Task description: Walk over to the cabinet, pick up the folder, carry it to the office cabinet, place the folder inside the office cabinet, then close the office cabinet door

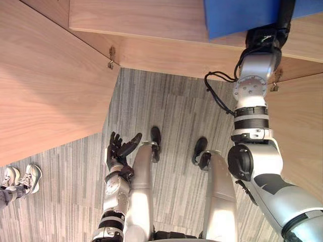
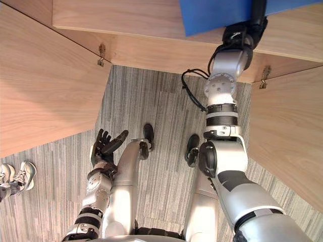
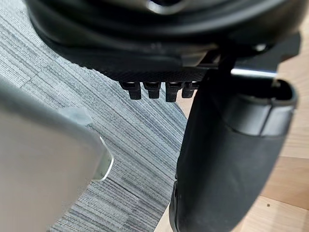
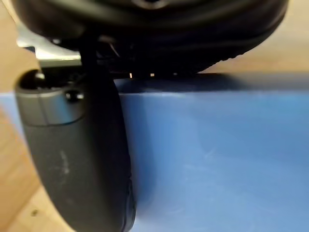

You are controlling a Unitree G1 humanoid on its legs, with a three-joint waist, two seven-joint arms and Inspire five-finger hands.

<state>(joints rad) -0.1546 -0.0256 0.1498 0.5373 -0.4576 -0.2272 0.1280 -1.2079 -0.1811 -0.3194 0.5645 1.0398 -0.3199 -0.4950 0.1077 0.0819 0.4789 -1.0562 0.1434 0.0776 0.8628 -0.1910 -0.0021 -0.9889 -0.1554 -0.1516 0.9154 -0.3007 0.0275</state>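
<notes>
The blue folder (image 1: 237, 17) is pinched by the right hand (image 1: 263, 38) at the far right, over the wooden cabinet (image 1: 141, 20); the left hand (image 1: 117, 148) is held open at the near left.

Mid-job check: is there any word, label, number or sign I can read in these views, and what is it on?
No text can be read.
folder: plain blue face, no label showing where the right hand grips it.
cabinet panels and metal hinge: bare, no print.
person's shoes: any marks are too small to read.
</notes>
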